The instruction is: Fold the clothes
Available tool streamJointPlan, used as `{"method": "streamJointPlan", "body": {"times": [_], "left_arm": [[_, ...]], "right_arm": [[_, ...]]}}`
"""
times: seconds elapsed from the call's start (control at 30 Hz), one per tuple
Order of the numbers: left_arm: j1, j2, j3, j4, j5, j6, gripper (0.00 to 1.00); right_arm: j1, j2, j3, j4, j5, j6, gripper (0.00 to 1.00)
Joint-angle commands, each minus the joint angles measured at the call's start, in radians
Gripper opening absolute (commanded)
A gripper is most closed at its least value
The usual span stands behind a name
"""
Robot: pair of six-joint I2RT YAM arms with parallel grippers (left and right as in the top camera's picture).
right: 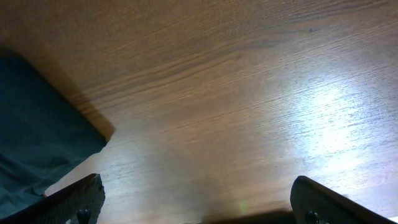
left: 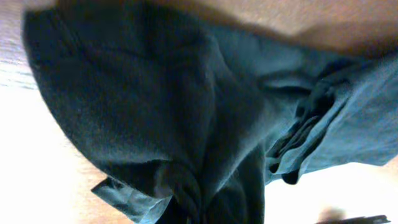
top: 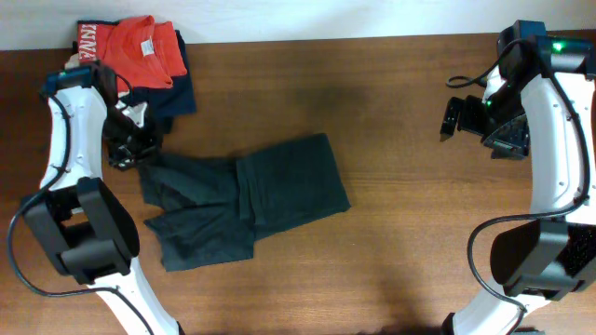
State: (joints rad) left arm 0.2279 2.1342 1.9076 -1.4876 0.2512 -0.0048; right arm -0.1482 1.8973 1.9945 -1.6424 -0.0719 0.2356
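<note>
The dark T-shirt [top: 247, 195] lies partly folded on the wooden table [top: 400, 233], left of centre. Its white letters do not show. My left gripper [top: 128, 152] is at the shirt's upper left corner. In the left wrist view the dark fabric [left: 155, 106] covers much of the frame and bunches together at the bottom middle, where the jaws pinch it; the fingers themselves are hidden. My right gripper [top: 453, 117] hovers over bare table at the far right, apart from the shirt. Its fingers [right: 199, 205] are spread wide and empty. A shirt edge [right: 37, 137] shows at the left of the right wrist view.
A red-orange shirt with white lettering [top: 135, 46] lies on dark navy folded garments [top: 177, 95] at the back left corner, close behind my left gripper. Bare wood lies between the shirt and my right arm.
</note>
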Motion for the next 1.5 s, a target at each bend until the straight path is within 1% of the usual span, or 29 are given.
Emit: {"method": "streamJointPlan", "body": {"times": [0.0, 0.1, 0.13, 0.2, 0.27, 0.3, 0.33, 0.37, 0.43, 0.47, 0.5, 0.57, 0.6, 0.63, 0.67, 0.77, 0.83, 0.97, 1.0, 1.1, 1.13, 1.23, 1.3, 1.37, 1.4, 1.43, 1.47], "left_arm": [[0.004, 0.014, -0.075, 0.004, -0.017, -0.006, 0.02], [0.004, 0.014, -0.108, -0.048, -0.016, -0.010, 0.02], [0.004, 0.014, -0.119, -0.085, -0.018, -0.010, 0.11], [0.004, 0.014, -0.136, -0.139, -0.080, -0.010, 0.25], [0.005, 0.015, -0.148, -0.180, -0.203, -0.011, 0.47], [0.009, 0.014, -0.155, -0.191, -0.241, -0.013, 0.50], [0.018, 0.014, -0.158, -0.195, -0.258, -0.047, 0.52], [0.027, 0.014, -0.158, -0.197, -0.265, -0.061, 0.56], [0.052, 0.014, -0.158, -0.190, -0.274, -0.082, 0.75], [0.070, 0.014, -0.158, -0.164, -0.274, -0.090, 0.79], [0.079, 0.014, -0.158, -0.130, -0.270, -0.097, 0.80], [0.088, 0.014, -0.158, -0.062, -0.218, -0.095, 0.83], [0.089, 0.014, -0.159, -0.026, -0.167, -0.072, 0.86], [0.089, 0.015, -0.159, -0.003, -0.127, -0.039, 0.96], [0.089, 0.018, -0.161, 0.020, -0.105, -0.024, 0.99], [0.090, 0.047, -0.161, 0.060, -0.103, -0.013, 0.99], [0.090, 0.085, -0.161, 0.069, -0.060, 0.055, 0.99], [0.109, 0.158, -0.161, 0.122, -0.034, 0.093, 0.99], [0.124, 0.173, -0.161, 0.128, 0.018, 0.140, 0.99], [0.151, 0.190, -0.165, 0.126, 0.048, 0.186, 0.99], [0.154, 0.193, -0.184, 0.138, 0.096, 0.216, 0.99], [0.148, 0.193, -0.246, 0.161, 0.207, 0.246, 0.99], [0.133, 0.193, -0.303, 0.192, 0.236, 0.246, 0.98], [0.097, 0.193, -0.377, 0.228, 0.235, 0.240, 0.91], [0.076, 0.193, -0.413, 0.253, 0.235, 0.213, 0.89], [0.060, 0.193, -0.437, 0.280, 0.234, 0.184, 0.80], [0.043, 0.194, -0.454, 0.312, 0.231, 0.154, 0.66]], "right_arm": [[-0.002, -0.004, 0.005, -0.002, -0.005, 0.000, 0.99], [-0.002, -0.004, 0.005, -0.003, -0.005, 0.000, 0.99], [-0.002, -0.004, 0.005, -0.004, -0.005, 0.000, 0.99], [-0.002, -0.004, 0.005, -0.003, -0.005, 0.000, 0.99], [-0.002, -0.004, 0.005, -0.001, -0.005, 0.000, 0.99], [-0.002, -0.004, 0.005, 0.001, -0.005, 0.000, 0.99], [-0.002, -0.004, 0.005, 0.004, -0.006, 0.000, 0.98], [-0.002, -0.004, 0.005, 0.005, -0.005, 0.000, 0.99], [-0.002, -0.004, 0.005, 0.004, -0.006, 0.000, 0.99], [-0.002, -0.004, 0.005, 0.005, -0.006, 0.000, 0.98], [-0.002, -0.004, 0.005, 0.006, -0.006, 0.000, 0.99], [-0.002, -0.004, 0.005, 0.008, -0.006, 0.000, 0.99], [-0.002, -0.004, 0.005, 0.008, -0.006, 0.000, 0.99], [-0.002, -0.004, 0.005, 0.007, -0.006, 0.000, 0.99], [-0.002, -0.004, 0.005, 0.006, -0.006, 0.000, 0.99], [-0.002, -0.004, 0.005, 0.002, -0.006, 0.000, 0.99], [-0.002, -0.004, 0.005, 0.001, -0.006, -0.012, 0.99], [-0.002, -0.004, 0.005, 0.000, -0.006, -0.039, 0.99], [-0.002, -0.004, 0.005, -0.005, -0.005, -0.052, 0.99], [-0.002, -0.004, 0.005, -0.019, -0.005, -0.056, 0.99], [-0.002, -0.004, 0.005, -0.023, -0.005, -0.056, 0.99], [-0.002, -0.004, 0.005, -0.028, -0.006, -0.056, 0.99], [-0.002, -0.004, 0.005, -0.029, -0.006, -0.056, 0.99], [-0.002, -0.004, 0.005, -0.027, -0.006, -0.056, 0.99], [-0.002, -0.004, 0.005, -0.027, -0.006, -0.056, 0.99], [-0.002, -0.004, 0.005, -0.027, -0.006, -0.055, 0.99], [-0.002, -0.004, 0.005, -0.027, -0.006, -0.055, 0.99]]}}
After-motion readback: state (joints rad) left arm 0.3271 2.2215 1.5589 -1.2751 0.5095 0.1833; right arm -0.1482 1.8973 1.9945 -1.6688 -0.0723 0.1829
